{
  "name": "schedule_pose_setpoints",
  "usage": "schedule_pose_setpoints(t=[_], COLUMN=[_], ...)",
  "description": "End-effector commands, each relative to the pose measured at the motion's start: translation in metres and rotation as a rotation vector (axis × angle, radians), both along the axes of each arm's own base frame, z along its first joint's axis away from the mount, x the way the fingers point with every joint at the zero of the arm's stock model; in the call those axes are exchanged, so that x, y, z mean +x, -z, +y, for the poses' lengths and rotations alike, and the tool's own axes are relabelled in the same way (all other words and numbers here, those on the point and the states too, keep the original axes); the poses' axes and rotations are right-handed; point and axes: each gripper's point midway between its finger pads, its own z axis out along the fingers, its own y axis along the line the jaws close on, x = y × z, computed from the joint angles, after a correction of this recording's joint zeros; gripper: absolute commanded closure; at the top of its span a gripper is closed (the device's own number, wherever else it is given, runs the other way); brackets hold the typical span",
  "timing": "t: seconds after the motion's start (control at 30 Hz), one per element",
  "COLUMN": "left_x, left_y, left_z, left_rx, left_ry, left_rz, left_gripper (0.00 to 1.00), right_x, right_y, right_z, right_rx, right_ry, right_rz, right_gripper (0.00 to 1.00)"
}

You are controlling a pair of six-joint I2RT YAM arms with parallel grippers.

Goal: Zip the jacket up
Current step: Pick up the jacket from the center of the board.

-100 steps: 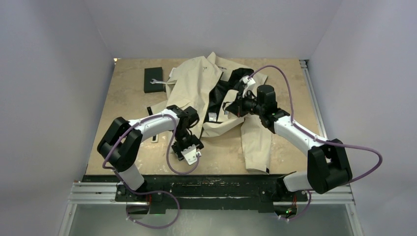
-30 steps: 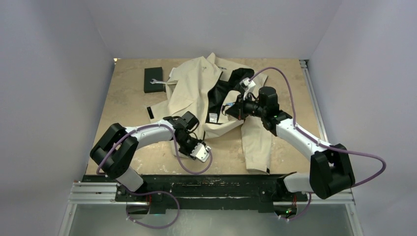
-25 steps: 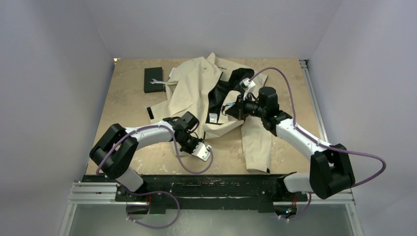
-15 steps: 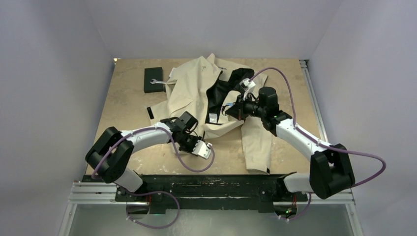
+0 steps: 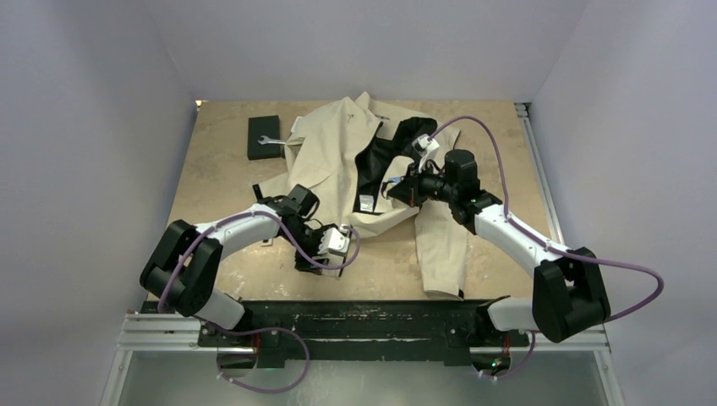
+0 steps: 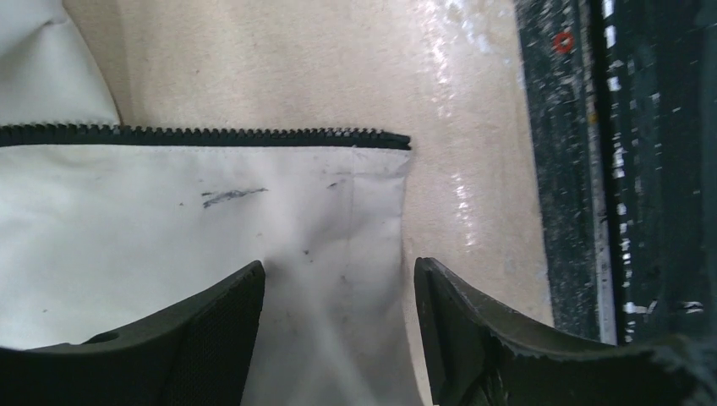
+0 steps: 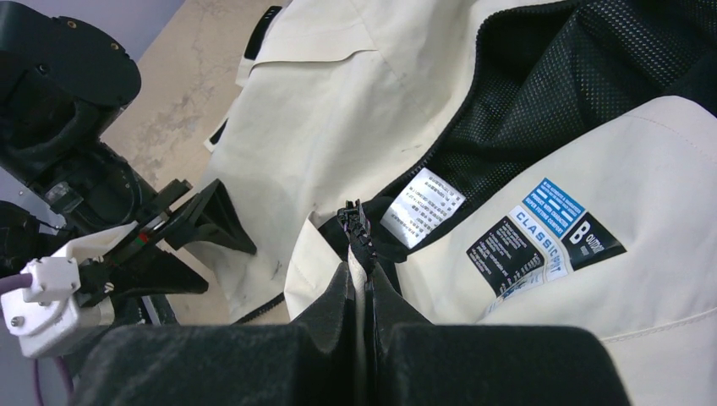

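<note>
The cream-beige jacket [image 5: 334,152] lies open at the back middle of the table, its black lining [image 5: 380,156] showing. My right gripper [image 5: 397,188] is shut on the jacket's front edge; in the right wrist view the gripper [image 7: 363,275] pinches the fabric just below a black zipper end [image 7: 355,222], beside a white tag [image 7: 421,207]. My left gripper [image 5: 311,252] is low near the front of the table. In the left wrist view it [image 6: 338,265] is open over a cream jacket corner [image 6: 169,211] edged with black zipper teeth [image 6: 211,135].
A black box [image 5: 264,137] with a silver wrench [image 5: 269,140] on it stands at the back left. The black front rail [image 5: 380,317] runs along the table's near edge and shows close by in the left wrist view [image 6: 643,169]. A jacket sleeve [image 5: 441,245] reaches toward the front right.
My left arm has turned its gripper almost on the spot. The right arm and the jacket edge it holds have stayed still.
</note>
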Motion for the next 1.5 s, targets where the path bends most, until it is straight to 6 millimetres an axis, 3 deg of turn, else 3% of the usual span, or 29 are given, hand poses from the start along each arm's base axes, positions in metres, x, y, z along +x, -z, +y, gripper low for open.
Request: schedule_pose_setpoints(t=[0.0, 0.1, 0.37, 0.5, 0.63, 0.73, 0.83, 1.17, 1.47], left_x=[-0.014, -0.016, -0.004, 0.007, 0.016, 0.012, 0.010, 0.014, 0.009], left_y=[-0.018, -0.028, -0.023, -0.017, -0.010, 0.002, 0.004, 0.007, 0.005], left_z=[-0.018, -0.028, -0.037, -0.036, -0.034, -0.028, -0.036, -0.048, -0.070], left_rx=[-0.129, -0.190, -0.207, -0.184, -0.145, -0.094, -0.064, -0.052, -0.071], left_ry=[0.008, 0.032, 0.042, 0.055, 0.066, 0.139, 0.109, 0.087, 0.104], left_rz=[0.108, 0.130, 0.112, 0.064, 0.010, -0.019, -0.016, -0.048, -0.027], left_gripper=[0.35, 0.35, 0.33, 0.32, 0.25, 0.25, 0.25, 0.42, 0.43], right_x=[-0.005, -0.007, -0.005, -0.006, -0.009, -0.010, -0.012, -0.011, 0.009], right_y=[-0.009, -0.007, -0.014, -0.018, -0.018, -0.018, -0.019, -0.028, -0.026], right_z=[0.003, 0.002, 0.003, 0.004, 0.003, 0.003, 0.003, 0.003, -0.011], right_rx=[0.026, 0.023, 0.028, 0.032, 0.021, 0.021, 0.019, 0.015, -0.027], right_ry=[-0.017, -0.016, -0.021, -0.030, -0.039, -0.046, -0.051, -0.052, 0.028], right_rz=[-0.026, -0.019, -0.036, -0.042, -0.043, -0.040, -0.037, -0.055, -0.074], right_gripper=[1.00, 1.00, 1.00, 1.00, 1.00, 1.00, 1.00, 1.00, 1.00])
